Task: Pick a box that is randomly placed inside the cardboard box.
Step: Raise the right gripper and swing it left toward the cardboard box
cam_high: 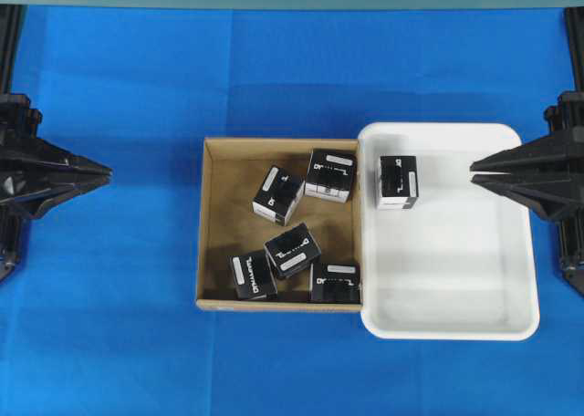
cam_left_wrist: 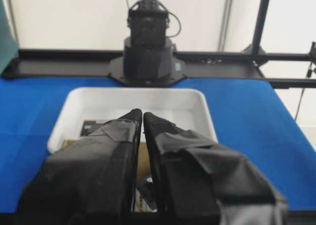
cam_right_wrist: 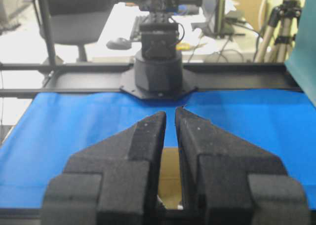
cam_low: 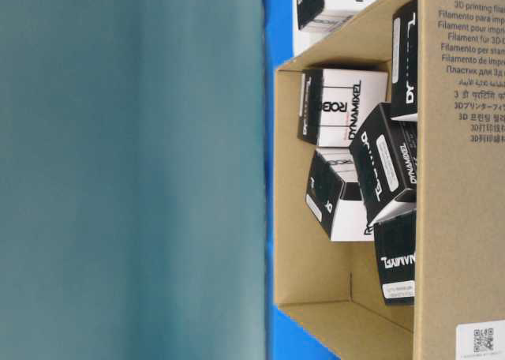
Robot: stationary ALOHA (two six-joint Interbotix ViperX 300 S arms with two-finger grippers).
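Both pincers are clenched on nothing: the left gripper (cam_high: 108,171) sits at the left edge with its fingertips nearly touching, and the right gripper (cam_high: 474,172) mirrors it at the right edge with only a thin slit between its jaws. Well apart from the left gripper's tips, toward the middle of the blue table cover (cam_high: 109,325), lies the cardboard box (cam_high: 203,224) holding five small black boxes, the nearest box (cam_high: 278,195) tilted by its upper middle. Just ahead of the right gripper's tips, the white tray (cam_high: 456,329) abuts the carton and holds one more black box (cam_high: 398,182).
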